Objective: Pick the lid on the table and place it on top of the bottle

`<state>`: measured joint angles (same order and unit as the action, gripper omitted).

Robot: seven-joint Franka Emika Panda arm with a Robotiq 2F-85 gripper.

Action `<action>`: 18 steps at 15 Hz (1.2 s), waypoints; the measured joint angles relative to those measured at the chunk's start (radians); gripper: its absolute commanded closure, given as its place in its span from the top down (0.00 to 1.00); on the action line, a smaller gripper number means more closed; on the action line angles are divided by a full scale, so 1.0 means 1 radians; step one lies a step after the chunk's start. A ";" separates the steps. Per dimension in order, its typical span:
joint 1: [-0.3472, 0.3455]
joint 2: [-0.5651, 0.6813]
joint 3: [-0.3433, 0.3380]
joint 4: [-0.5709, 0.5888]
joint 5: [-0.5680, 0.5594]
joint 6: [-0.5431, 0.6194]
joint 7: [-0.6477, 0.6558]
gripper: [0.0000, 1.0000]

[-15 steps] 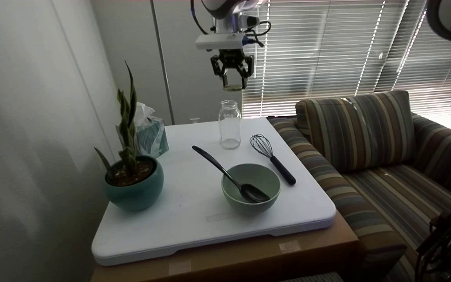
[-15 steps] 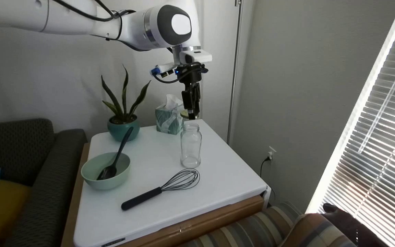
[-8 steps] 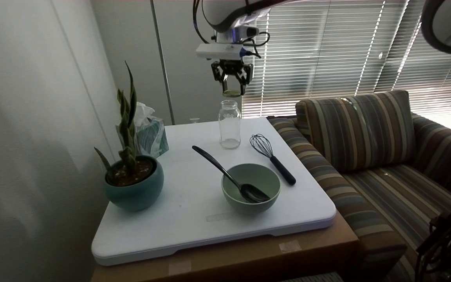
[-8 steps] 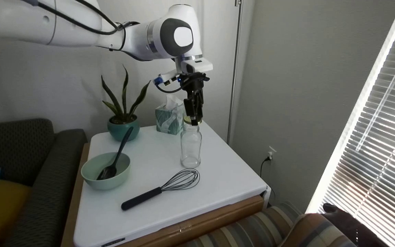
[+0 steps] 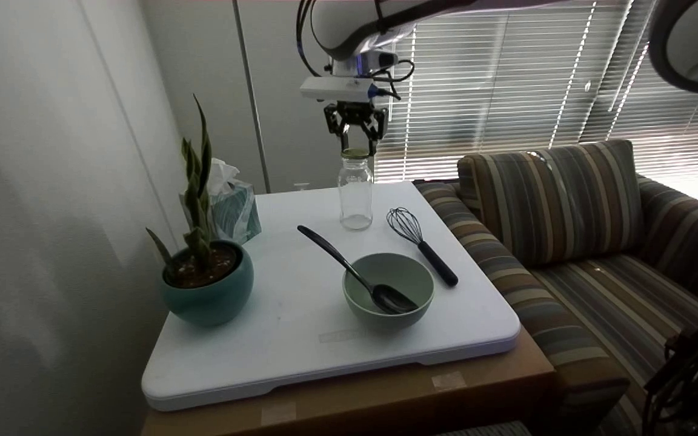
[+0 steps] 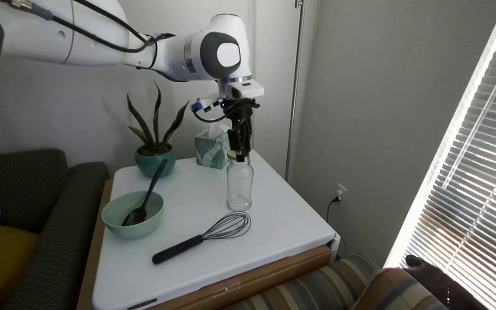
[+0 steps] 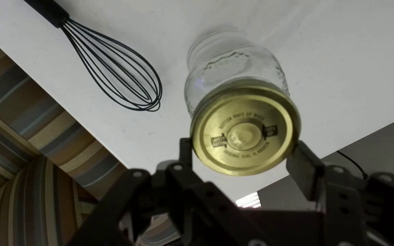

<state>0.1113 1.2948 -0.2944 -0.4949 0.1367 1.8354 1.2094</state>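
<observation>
A gold round lid [image 7: 245, 133] is pinched by its edges between the two black fingers of my gripper [image 7: 241, 150]. Printed text faces up on its top. Directly below stands the clear glass bottle [image 7: 231, 61], upright on the white table, its mouth hidden by the lid in the wrist view. In an exterior view the lid [image 5: 355, 154] overlaps the mouth of the bottle [image 5: 355, 194]. From another angle the lid [image 6: 232, 155] peeks out left of the fingers, slightly off the centre of the bottle [image 6: 240, 185]. Whether it touches the rim I cannot tell.
A whisk [image 6: 213, 232] lies beside the bottle. The green bowl [image 5: 388, 290] holds a black spoon [image 5: 349, 266]. Along the far side from the whisk stand a potted plant [image 5: 206, 284] and a tissue box [image 5: 237, 212]. A striped armchair [image 5: 555, 242] borders the white table [image 5: 300, 357].
My gripper has come down with the lid, from clear above the bottle to its mouth. In the last half second it also shifted slightly left in both exterior views. The bottle has stayed put.
</observation>
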 measured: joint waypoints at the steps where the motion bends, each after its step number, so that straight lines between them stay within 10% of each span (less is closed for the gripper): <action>1: 0.001 0.002 0.002 0.000 0.000 0.004 0.000 0.45; 18: 0.002 0.014 0.008 0.000 -0.005 0.054 0.000 0.45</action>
<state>0.1129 1.3088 -0.2867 -0.4948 0.1313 1.8890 1.2094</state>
